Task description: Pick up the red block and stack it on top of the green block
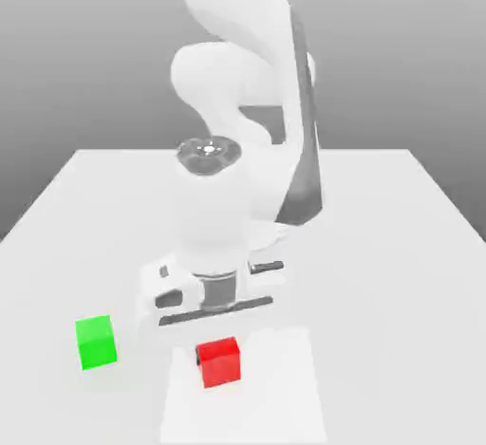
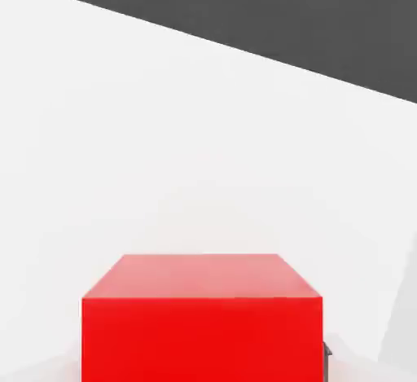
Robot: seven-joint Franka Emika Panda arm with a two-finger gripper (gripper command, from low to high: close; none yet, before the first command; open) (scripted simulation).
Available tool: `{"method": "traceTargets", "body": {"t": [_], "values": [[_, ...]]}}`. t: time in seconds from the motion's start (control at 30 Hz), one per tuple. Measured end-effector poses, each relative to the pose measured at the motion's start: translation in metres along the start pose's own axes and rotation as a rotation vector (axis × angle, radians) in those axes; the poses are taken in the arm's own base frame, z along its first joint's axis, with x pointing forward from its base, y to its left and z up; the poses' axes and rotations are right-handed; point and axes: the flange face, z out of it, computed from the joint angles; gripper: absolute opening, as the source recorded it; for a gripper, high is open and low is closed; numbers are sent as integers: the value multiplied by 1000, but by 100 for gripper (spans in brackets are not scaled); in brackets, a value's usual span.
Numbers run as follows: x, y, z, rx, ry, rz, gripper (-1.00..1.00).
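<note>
The red block (image 1: 218, 362) is near the front edge of the white table (image 1: 399, 244), between the fingertips of my gripper (image 1: 217, 327), which hangs low over it. In the hand view the red block (image 2: 202, 323) looms very close, showing its top and one side face. The green block (image 1: 96, 342) rests on the table to the exterior view's left of the red block, about two block widths away, with nothing on top of it.
The arm's white base and links (image 1: 242, 101) rise behind the hand at the table's middle. Bare table surface stretches to the exterior view's right and at the back corners. The table's front edge is close to both blocks.
</note>
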Motion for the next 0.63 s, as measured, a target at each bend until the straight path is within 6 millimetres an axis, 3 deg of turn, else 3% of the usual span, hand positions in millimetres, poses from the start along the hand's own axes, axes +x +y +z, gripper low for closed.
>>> {"method": "traceTargets", "body": {"t": [0.03, 0.17, 0.3, 0.33, 0.53, 0.57, 0.63], "values": [[1, 4, -9, 0, 0, 12, -100], [25, 88, -31, -6, 4, 279, -100], [30, 173, -48, -2, 2, 550, -100], [29, 185, -48, 0, 1, 593, -100], [30, 188, 5, 2, 0, 613, -100], [29, 189, 11, 1, 0, 614, 100], [29, 189, 11, 1, 0, 614, 100]]}}
